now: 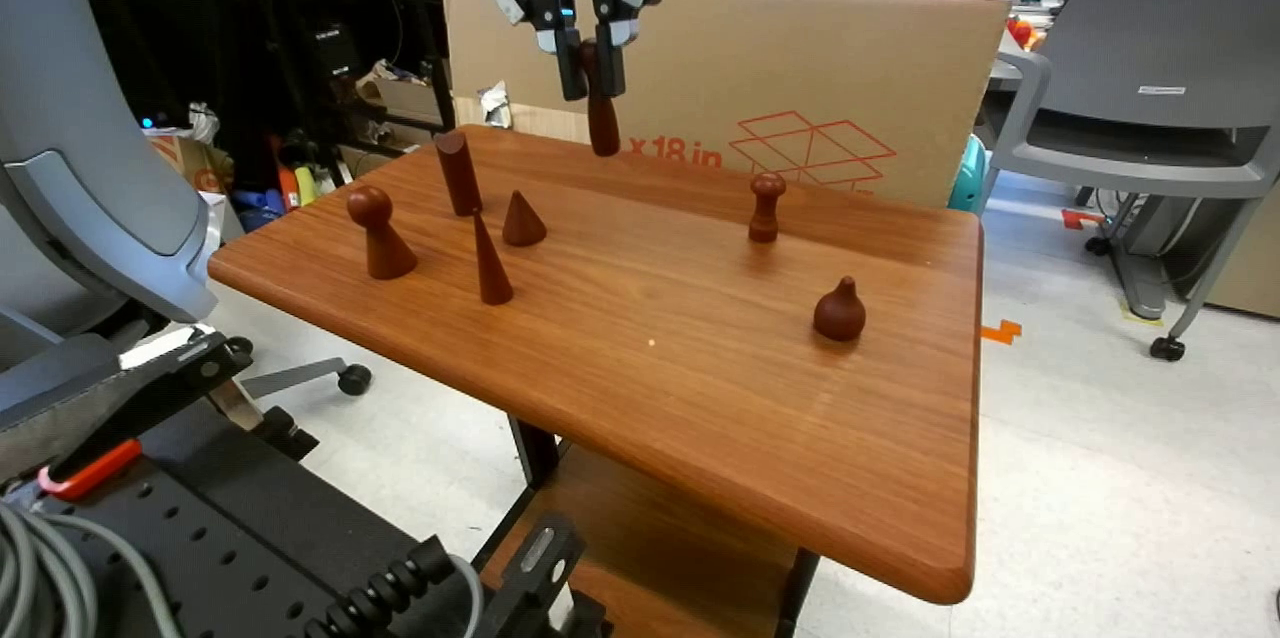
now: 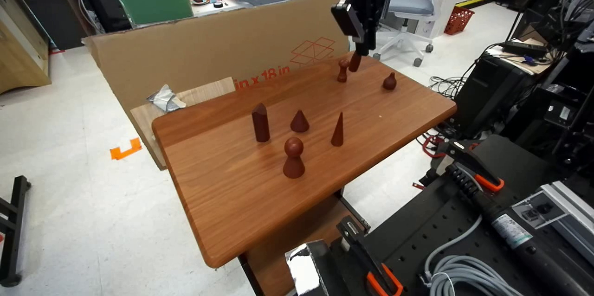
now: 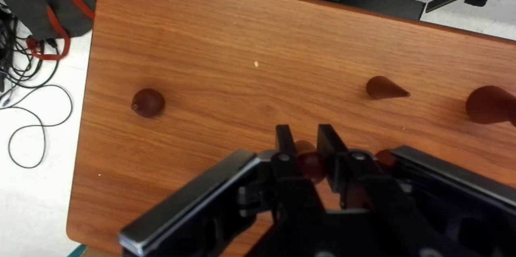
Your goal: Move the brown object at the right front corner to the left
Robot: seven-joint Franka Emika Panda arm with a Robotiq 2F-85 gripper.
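The brown object is a tall, slim reddish-brown peg. My gripper is shut on its upper part and holds it in the air above the far side of the table. The peg hangs nearly upright, slightly tilted. In an exterior view, the lower end of the brown object shows below my gripper, and the fingers hide the rest. In the wrist view, the round top of the brown object sits between the two fingers of my gripper.
On the wooden table stand a squat bulbous piece, a short knobbed piece, a slim cone, a wide cone, a cylinder and a ball-topped piece. A cardboard sheet stands behind the table.
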